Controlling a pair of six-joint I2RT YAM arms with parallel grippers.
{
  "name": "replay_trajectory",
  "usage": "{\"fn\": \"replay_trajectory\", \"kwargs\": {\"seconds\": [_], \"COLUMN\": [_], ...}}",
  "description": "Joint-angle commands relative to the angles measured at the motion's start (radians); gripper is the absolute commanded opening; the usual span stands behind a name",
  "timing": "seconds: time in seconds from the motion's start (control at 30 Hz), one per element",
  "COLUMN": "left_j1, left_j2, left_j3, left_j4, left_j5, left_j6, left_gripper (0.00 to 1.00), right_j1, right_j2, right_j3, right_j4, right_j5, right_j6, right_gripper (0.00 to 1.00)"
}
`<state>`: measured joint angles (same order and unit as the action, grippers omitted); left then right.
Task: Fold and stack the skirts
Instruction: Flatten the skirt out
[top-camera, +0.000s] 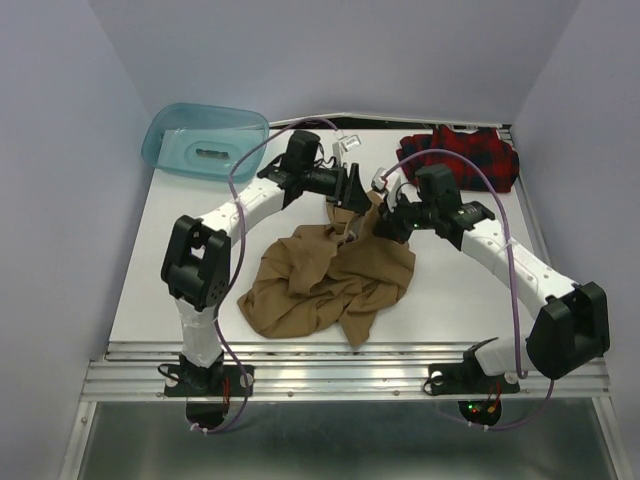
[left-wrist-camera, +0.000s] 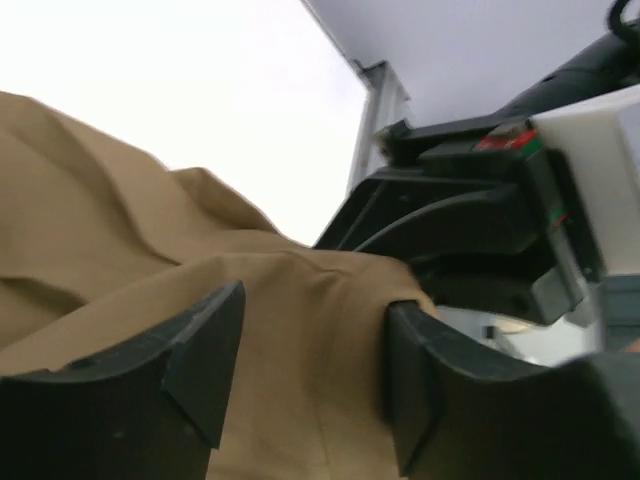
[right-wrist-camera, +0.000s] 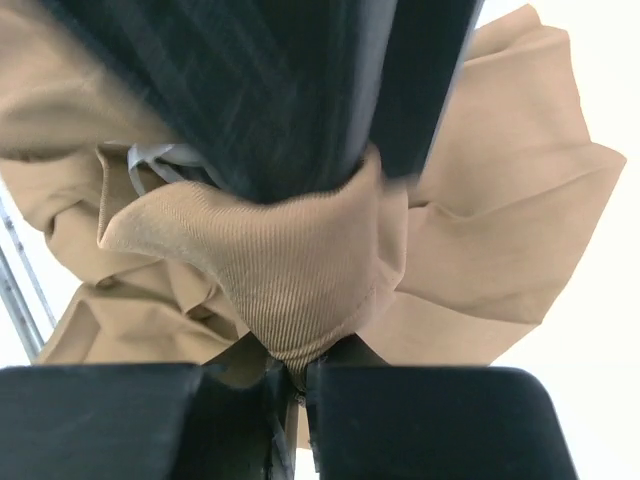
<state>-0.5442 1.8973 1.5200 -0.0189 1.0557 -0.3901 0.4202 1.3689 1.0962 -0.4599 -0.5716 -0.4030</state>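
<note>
Seemingly, skirt (top-camera: 330, 280) in right end effector (right-wrist-camera: 290, 385)

The plain tan-brown cloth skirt (top-camera: 330, 285) lies crumpled at the centre of the frame, its upper edge raised, while the red cloth skirt with dark plaid checks (top-camera: 462, 155) sits folded at upper right.

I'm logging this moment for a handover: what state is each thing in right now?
tan skirt: crumpled, unfolded, far edge lifted.
red plaid skirt: folded in the far right corner, no gripper on it.
teal tub: upright, open-topped, far left corner.
left gripper: jaws apart, tan cloth between them.
right gripper: jaws shut on a pinch of the tan skirt.
</note>
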Motion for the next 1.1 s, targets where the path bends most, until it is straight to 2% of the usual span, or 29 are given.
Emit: {"fn": "replay_trajectory", "kwargs": {"seconds": [0.0, 0.07, 0.1, 0.17, 0.2, 0.27, 0.3, 0.37, 0.53, 0.6, 0.63, 0.73, 1.07], "left_j1": [0.081, 0.137, 0.153, 0.18, 0.182, 0.179, 0.171, 0.159, 0.129, 0.084, 0.028, -0.006, -0.286], "left_j2": [-0.076, -0.107, -0.159, -0.226, -0.312, -0.467, -0.512, -0.595, -0.759, -0.802, -0.825, -0.853, -0.886], "left_j3": [0.115, 0.141, 0.134, 0.102, 0.036, -0.061, -0.164, -0.253, -0.429, -0.486, -0.526, -0.578, -0.748], "left_j4": [-0.173, -0.277, -0.338, -0.386, -0.415, -0.426, -0.431, -0.449, -0.49, -0.478, -0.466, -0.438, -0.254], "left_j5": [-0.177, -0.271, -0.381, -0.469, -0.546, -0.588, -0.618, -0.655, -0.7, -0.741, -0.766, -0.806, -0.959], "left_j6": [0.234, 0.353, 0.458, 0.566, 0.618, 0.758, 0.795, 0.886, 0.942, 0.951, 0.958, 0.952, 1.057], "left_gripper": [0.71, 0.72, 0.73, 0.73, 0.74, 0.75, 0.85, 0.85, 0.86, 0.86, 0.86, 0.86, 0.88], "right_j1": [0.006, 0.006, 0.006, 0.006, 0.006, 0.006, 0.006, 0.006, -0.014, -0.014, -0.035, -0.035, -0.044], "right_j2": [-0.01, 0.002, 0.01, 0.045, 0.064, 0.126, 0.148, 0.191, 0.333, 0.37, 0.422, 0.45, 0.526], "right_j3": [-0.009, -0.015, -0.019, -0.015, -0.009, 0.019, 0.028, 0.057, 0.117, 0.155, 0.187, 0.226, 0.268], "right_j4": [0.098, 0.095, 0.09, 0.087, 0.086, 0.076, 0.076, 0.078, 0.069, 0.05, 0.026, 0.012, -0.017], "right_j5": [0.056, 0.071, 0.076, 0.107, 0.111, 0.134, 0.147, 0.173, 0.24, 0.274, 0.286, 0.288, 0.286], "right_j6": [0.045, 0.059, 0.082, 0.131, 0.148, 0.19, 0.2, 0.222, 0.277, 0.302, 0.323, 0.346, 0.388], "right_gripper": [0.01, 0.01, 0.01, 0.01, 0.01, 0.01, 0.01, 0.01, 0.01, 0.01, 0.01, 0.01, 0.01]}}
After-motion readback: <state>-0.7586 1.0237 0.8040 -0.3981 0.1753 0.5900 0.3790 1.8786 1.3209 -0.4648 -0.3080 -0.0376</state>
